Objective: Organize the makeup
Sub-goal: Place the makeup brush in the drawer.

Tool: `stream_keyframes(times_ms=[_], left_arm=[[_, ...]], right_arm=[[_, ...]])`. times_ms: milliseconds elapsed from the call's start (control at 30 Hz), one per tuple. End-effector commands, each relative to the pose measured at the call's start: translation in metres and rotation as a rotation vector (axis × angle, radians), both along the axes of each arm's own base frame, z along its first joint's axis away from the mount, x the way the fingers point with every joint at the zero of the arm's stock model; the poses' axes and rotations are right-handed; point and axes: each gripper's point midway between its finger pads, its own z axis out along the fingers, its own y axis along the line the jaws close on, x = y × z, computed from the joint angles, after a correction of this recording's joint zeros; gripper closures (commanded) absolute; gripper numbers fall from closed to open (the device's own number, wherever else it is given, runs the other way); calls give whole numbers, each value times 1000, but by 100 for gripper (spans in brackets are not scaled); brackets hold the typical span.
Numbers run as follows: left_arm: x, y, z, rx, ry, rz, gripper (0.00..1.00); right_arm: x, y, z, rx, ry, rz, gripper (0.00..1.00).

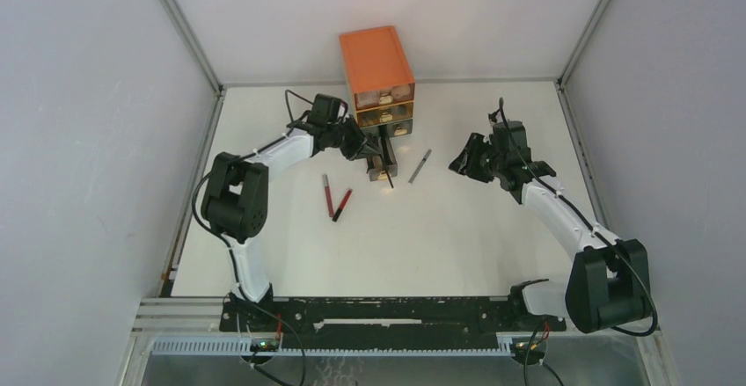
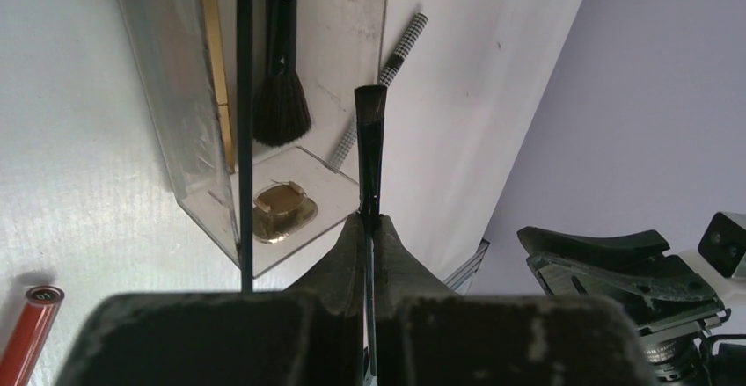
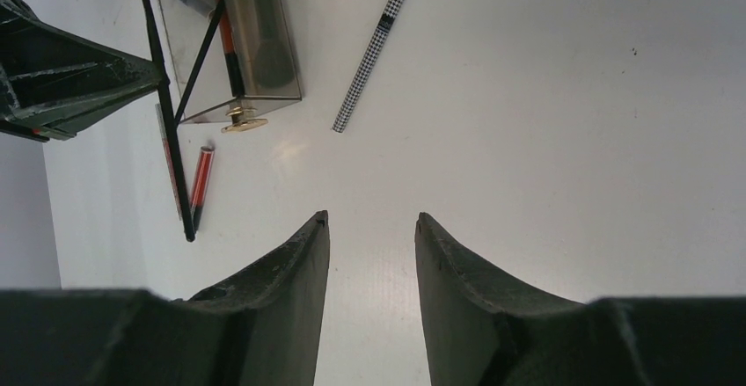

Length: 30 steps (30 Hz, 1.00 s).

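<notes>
My left gripper (image 2: 369, 219) is shut on a thin black flat brush (image 2: 370, 140), held over the front corner of the pulled-out clear drawer (image 2: 176, 96). A fluffy black brush (image 2: 281, 96) lies inside that drawer, and a thin black stick (image 2: 245, 122) leans over its wall. A checkered pencil (image 1: 420, 165) lies on the table right of the drawer. Two red pencils (image 1: 327, 194) (image 1: 342, 204) lie to its left. My right gripper (image 3: 371, 219) hangs open and empty above bare table, right of the checkered pencil (image 3: 374, 47). In the top view the left gripper (image 1: 374, 153) sits by the drawer and the right gripper (image 1: 459, 163) stands apart.
The orange drawer chest (image 1: 378, 69) stands at the back middle, its bottom drawer (image 1: 380, 166) drawn forward, gold handle (image 2: 283, 210) toward me. Grey walls close the table on three sides. Bare white table lies in front of the right gripper.
</notes>
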Motion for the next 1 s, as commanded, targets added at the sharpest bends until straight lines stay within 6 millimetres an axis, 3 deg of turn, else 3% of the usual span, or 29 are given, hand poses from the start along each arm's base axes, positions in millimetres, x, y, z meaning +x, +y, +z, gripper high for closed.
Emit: stream_keyframes(times_ms=[0,167,533,800,967], left_arm=[[24,1,11,-42,-29,31,98],[31,4,7,-36,-34,39,96],[38,12,13,23,-58,59,67],[33,15,37,27,-120,41,66],[10,21,59,130,-221,-29,66]], right_arm=[[2,-1,12,6,-45,1,52],[0,-2,11,5,-42,-1,52],[-4,-1,10,11,-40,2,52],[-2,6,13,36,-51,19,52],[1,29,19,53,-87,80,52]])
